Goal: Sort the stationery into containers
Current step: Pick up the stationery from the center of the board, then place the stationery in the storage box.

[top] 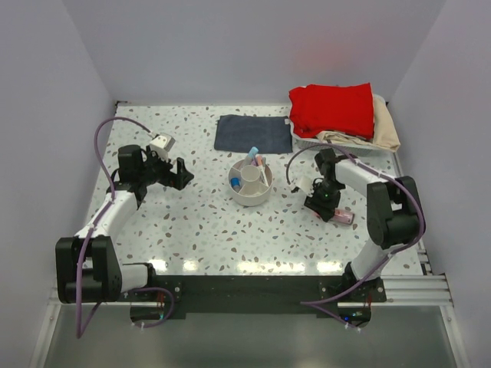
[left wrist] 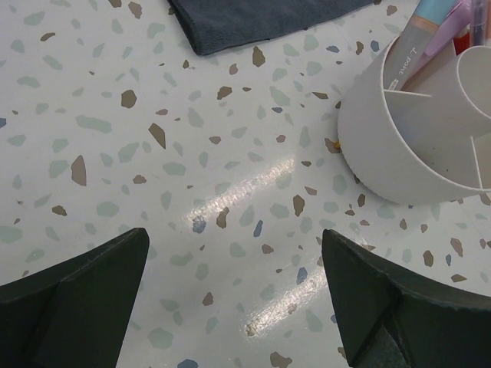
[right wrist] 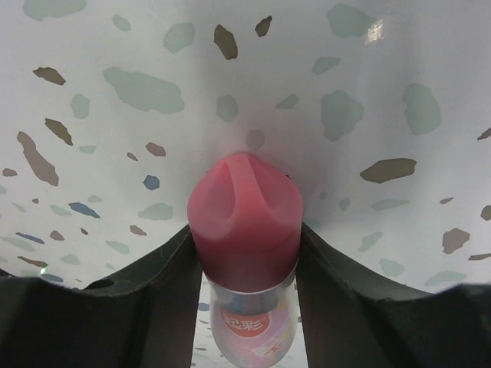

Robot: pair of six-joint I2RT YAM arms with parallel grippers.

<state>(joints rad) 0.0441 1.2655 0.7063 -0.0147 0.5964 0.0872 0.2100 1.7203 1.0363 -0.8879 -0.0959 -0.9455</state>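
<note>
The divided bowl (top: 249, 200) sits near the middle of the table (top: 199, 224), with pens (top: 254, 156) standing in its far-side compartments. A folded cloth (top: 253, 133) lies flat just behind it, toward the far edge. In the far right corner a basket (top: 302, 142) holds piled cloths (top: 331, 110). Right of the bowl, nearer the right edge, a capped marker (top: 344, 218) lies on the table between the right gripper (top: 335, 213)'s fingers, touching both. The left gripper (top: 182, 175) hangs left of the bowl, apart from it.

Speckled table (top: 192, 230) with divided white bowl (top: 250, 193), folded dark-blue cloth (top: 253, 133), cloth-filled basket (top: 301, 141), perhaps a pink-capped marker (right wrist: 245, 222).
</note>
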